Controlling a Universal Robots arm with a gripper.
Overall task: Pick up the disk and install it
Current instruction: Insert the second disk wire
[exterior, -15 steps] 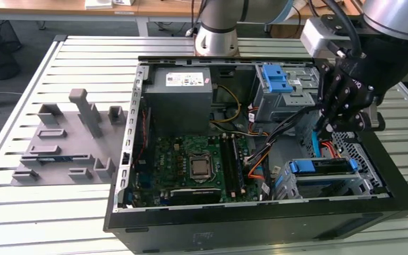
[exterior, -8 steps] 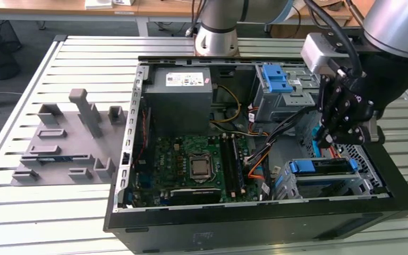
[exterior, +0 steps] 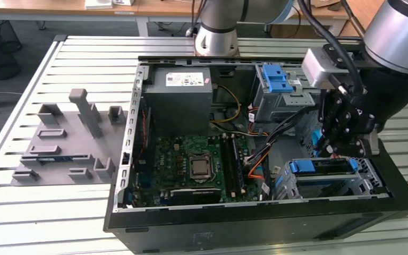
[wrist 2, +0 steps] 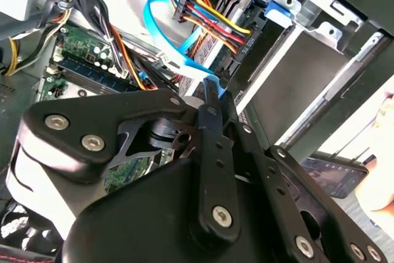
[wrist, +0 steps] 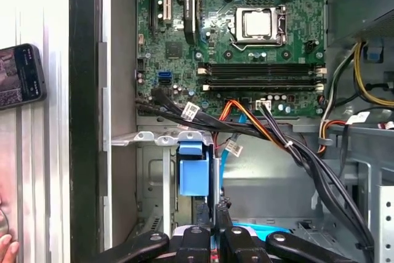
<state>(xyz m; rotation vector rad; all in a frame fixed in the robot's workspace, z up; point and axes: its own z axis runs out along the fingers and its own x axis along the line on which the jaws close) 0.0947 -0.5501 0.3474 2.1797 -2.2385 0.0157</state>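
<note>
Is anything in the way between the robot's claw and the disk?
Only the blue cable, its end held in the fingertips, is in the way. The gripper hangs right beside the disk, at its blue frame, in the drive bay. The other cables pass close by, not between them.

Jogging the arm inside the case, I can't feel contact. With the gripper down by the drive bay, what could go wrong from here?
1. Snagging: the black cable bundle runs right past the gripper, so a sideways move might catch it.
2. Collision: the metal bay frame sits close, so a skewed approach could jam against it.
3. A person's hand and a phone lie just outside the case wall, near the arm's path.
</note>
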